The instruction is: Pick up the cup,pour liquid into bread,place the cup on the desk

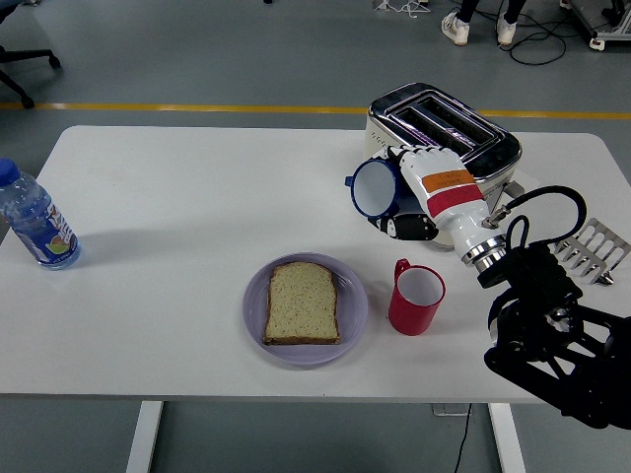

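My right hand (399, 192) is shut on a blue cup (374, 188) with a white inside. It holds the cup tilted on its side above the table, mouth facing left, just in front of the toaster (444, 133). A slice of bread (303, 303) lies on a lavender plate (256, 315) at the near middle of the table, below and left of the cup. A red cup (415, 297) stands upright right of the plate. My left arm is out of sight.
A water bottle (35, 219) stands at the table's left edge. A metal toast rack (592, 248) lies at the right edge. A person's feet (479, 28) show on the floor beyond the table.
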Action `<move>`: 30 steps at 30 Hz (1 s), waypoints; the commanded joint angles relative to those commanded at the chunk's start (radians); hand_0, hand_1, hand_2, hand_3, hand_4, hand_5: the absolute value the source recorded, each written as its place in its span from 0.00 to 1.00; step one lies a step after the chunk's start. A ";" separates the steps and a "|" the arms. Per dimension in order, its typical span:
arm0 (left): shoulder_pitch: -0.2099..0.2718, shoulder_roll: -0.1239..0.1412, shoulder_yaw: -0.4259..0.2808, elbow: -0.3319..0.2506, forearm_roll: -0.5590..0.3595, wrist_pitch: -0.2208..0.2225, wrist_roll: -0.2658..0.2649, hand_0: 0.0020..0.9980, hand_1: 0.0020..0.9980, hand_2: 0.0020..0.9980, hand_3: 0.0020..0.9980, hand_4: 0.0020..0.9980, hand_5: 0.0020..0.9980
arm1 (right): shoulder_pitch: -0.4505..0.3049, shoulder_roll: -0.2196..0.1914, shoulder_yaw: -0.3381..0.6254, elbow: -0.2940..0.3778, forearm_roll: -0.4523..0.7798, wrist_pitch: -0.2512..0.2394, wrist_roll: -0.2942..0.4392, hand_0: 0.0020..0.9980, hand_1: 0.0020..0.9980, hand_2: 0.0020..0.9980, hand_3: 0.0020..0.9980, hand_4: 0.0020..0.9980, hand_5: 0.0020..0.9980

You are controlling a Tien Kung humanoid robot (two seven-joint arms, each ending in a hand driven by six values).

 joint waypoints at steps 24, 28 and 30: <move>-0.006 0.000 0.001 -0.001 0.009 -0.002 -0.001 0.65 0.67 0.69 0.53 0.25 0.85 | -0.336 -0.006 0.461 0.114 0.501 0.131 0.105 0.52 0.44 0.55 0.54 0.56 0.00; -0.008 0.000 0.003 -0.001 0.008 -0.002 -0.001 0.65 0.67 0.69 0.53 0.25 0.85 | -0.392 0.024 0.546 0.068 0.534 0.131 0.221 0.51 0.44 0.54 0.54 0.56 0.00; -0.009 0.000 0.003 -0.001 0.009 -0.002 -0.001 0.65 0.67 0.69 0.53 0.25 0.85 | -0.408 0.034 0.575 0.052 0.545 0.130 0.264 0.51 0.44 0.54 0.54 0.56 0.00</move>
